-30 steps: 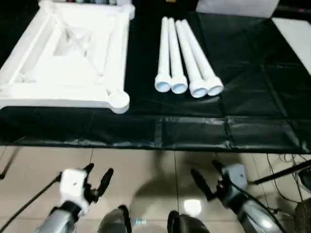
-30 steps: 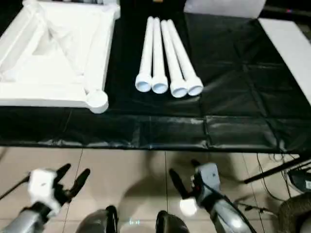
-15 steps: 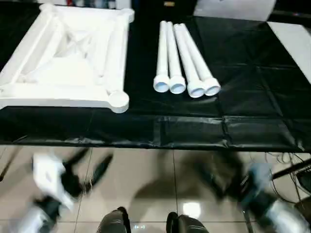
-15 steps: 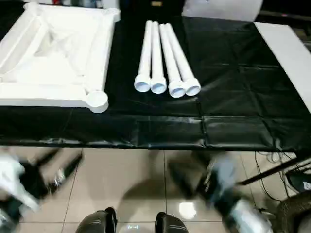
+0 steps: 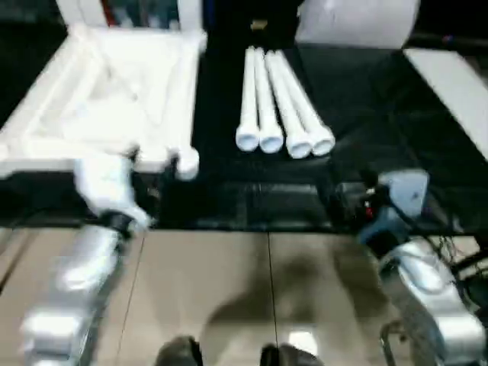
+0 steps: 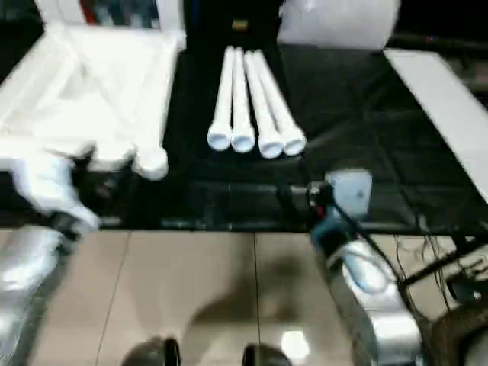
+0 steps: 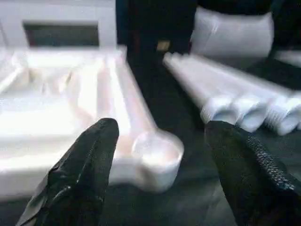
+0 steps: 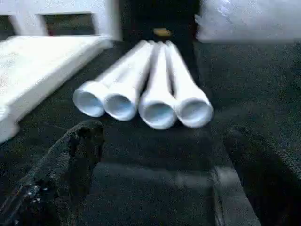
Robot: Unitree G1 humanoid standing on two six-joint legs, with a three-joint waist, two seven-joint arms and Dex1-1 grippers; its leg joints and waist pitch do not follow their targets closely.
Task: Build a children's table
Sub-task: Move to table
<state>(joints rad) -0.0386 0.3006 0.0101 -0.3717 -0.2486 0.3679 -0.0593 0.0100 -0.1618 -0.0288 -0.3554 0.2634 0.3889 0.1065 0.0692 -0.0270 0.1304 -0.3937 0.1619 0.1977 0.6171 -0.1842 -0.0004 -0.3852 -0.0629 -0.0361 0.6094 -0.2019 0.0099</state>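
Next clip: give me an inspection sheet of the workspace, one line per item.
Surface: black sheet covering the work table, creased.
Job's things: white table top lying underside up, ribs and a round corner socket showing; four white legs side by side to its right, open ends toward the robot.
Clutter: white bag-like bundle at the far edge; flat white board at the right.
Hands: left hand open, facing the corner socket; right hand open, facing the legs; neither holds anything.
Cables: black cables on the floor, right.
Surroundings: tiled floor; white cabinet behind.
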